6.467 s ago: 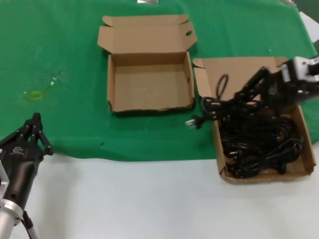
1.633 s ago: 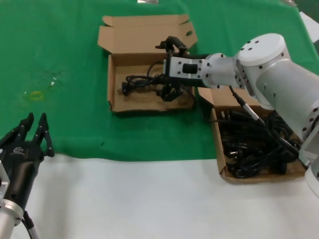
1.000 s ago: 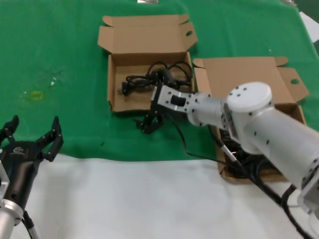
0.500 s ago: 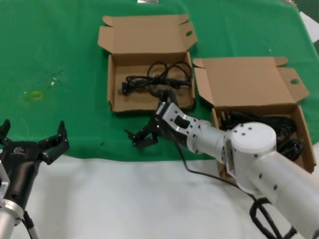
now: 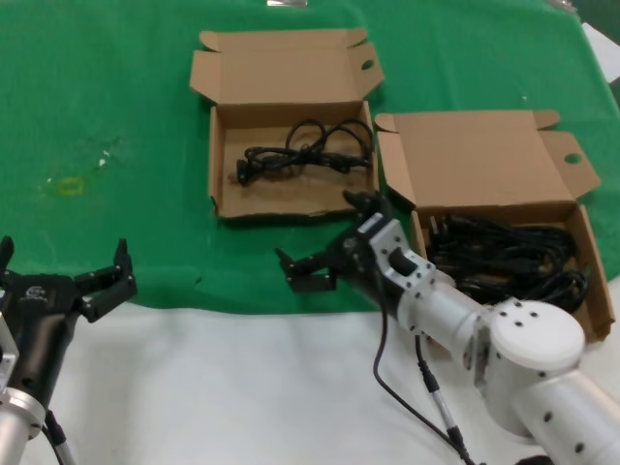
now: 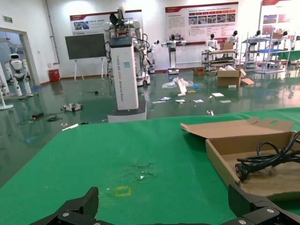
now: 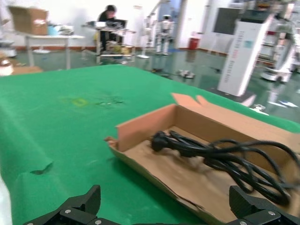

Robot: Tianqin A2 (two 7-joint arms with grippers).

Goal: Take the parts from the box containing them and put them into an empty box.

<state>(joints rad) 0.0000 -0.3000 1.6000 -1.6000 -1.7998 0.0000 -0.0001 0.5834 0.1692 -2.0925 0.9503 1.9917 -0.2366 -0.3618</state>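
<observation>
Green cloth [image 5: 126, 87] covers the table, and near its front edge the left gripper [image 5: 60, 281] waits with fingers spread, while the right gripper [image 5: 325, 266], fingers also spread and empty, hovers just before the far box [image 5: 291, 199]. One cord bundle [image 5: 305, 152] lies in that box toward its back wall. Remaining cords [image 5: 509, 262] fill the right box [image 5: 465, 150] beside it; no writing on either box is legible.

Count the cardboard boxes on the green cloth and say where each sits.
2. One box lies farther left, holding a single cord bundle; the other box sits right of it, full of cords.
</observation>
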